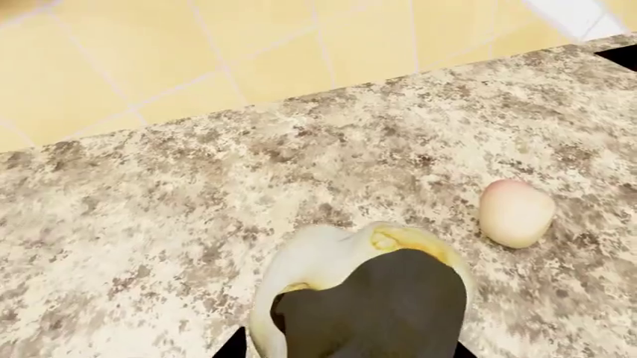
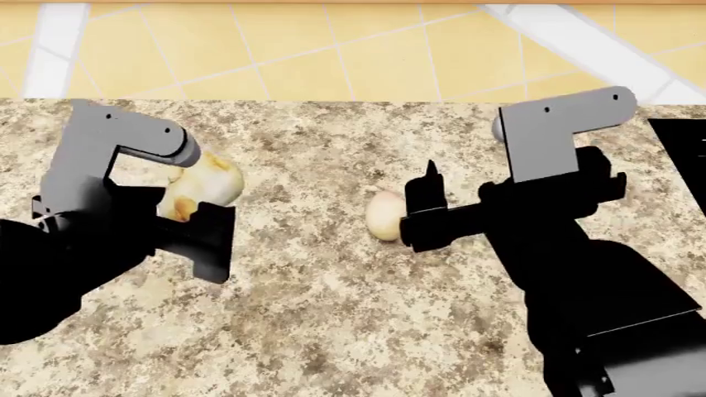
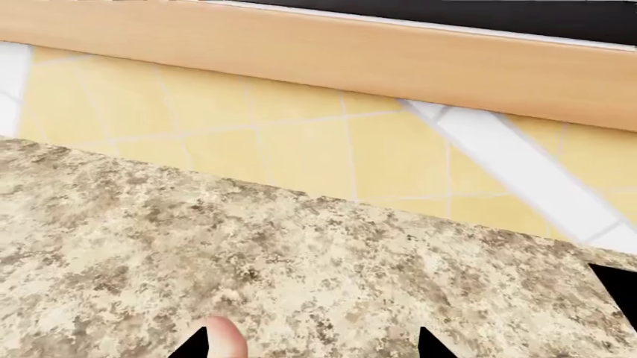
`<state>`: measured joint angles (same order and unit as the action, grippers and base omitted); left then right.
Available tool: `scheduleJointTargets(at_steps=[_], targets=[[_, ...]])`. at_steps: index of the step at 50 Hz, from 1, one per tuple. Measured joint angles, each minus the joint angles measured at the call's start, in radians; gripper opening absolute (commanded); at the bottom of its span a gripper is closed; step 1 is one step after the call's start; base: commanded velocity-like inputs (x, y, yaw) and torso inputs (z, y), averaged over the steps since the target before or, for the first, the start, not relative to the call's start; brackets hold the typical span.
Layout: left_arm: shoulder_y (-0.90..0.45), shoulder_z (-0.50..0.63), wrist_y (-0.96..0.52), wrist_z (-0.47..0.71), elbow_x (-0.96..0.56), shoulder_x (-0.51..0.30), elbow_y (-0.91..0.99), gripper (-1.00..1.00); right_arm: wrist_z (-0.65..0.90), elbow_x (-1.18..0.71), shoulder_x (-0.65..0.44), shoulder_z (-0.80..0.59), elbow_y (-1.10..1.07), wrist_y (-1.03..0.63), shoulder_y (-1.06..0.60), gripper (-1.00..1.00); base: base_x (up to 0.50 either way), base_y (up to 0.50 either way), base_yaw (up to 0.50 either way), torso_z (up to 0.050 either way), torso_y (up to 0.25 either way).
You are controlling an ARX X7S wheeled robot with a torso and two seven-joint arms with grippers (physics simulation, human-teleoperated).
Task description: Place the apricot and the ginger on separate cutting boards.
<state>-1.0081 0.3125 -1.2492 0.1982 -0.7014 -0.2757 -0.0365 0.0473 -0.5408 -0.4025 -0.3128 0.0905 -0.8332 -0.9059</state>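
Neither item sits on a cutting board, and no board shows in any view, so both placements are left. Ginger [image 2: 204, 188]: at the left gripper [image 2: 190, 217], head view about 9 o'clock on the granite counter [image 2: 331, 331]. Left wrist view has the knobby lump [image 1: 329, 261] close up with a dark finger across its front; I judge the claw closed on it, though only one finger is clear and I cannot tell whether the lump is lifted or resting on the stone. Its long axis, head view, runs roughly 1 to 7 o'clock, the yellow-tan nub end toward the far side; read loosely, much is hidden by the arm. Apricot [image 2: 383, 215]: lying loose on the counter near centre, just at the tip of the right gripper [image 2: 425, 217]. Right wrist view catches only a sliver of it [image 3: 227, 339] beside one fingertip [image 3: 194, 344], the other tip well apart, so this claw stands wide open and holds nothing. Fruit is egg-shaped; in the left wrist view [image 1: 515, 213] its blushed end tilts away from the camera. Head view puts its long axis near 12 to 6. Judgement: ginger likely secured, apricot grasp about to be set up, carry to boards not begun.
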Motion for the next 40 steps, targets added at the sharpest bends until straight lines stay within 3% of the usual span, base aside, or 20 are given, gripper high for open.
scheduleJointTargets(at_steps=[9, 23, 40], targets=[[0.001, -0.142, -0.101, 0.085, -0.087, -0.026, 0.156, -1.00, -0.090, 0.062, 0.089, -0.090, 0.295, 0.089, -0.134, 1.00, 0.00, 0.00, 0.00, 0.000, 0.000], [0.020, -0.299, -0.231, 0.184, -0.207, -0.056, 0.316, -1.00, -0.228, 0.162, 0.274, -0.156, 0.932, 0.376, -0.339, 1.00, 0.00, 0.00, 0.00, 0.000, 0.000], [0.040, -0.334, -0.254, 0.226, -0.267, -0.072, 0.359, -1.00, -0.309, 0.241, 0.344, -0.120, 1.159, 0.474, -0.377, 1.00, 0.00, 0.00, 0.00, 0.000, 0.001]])
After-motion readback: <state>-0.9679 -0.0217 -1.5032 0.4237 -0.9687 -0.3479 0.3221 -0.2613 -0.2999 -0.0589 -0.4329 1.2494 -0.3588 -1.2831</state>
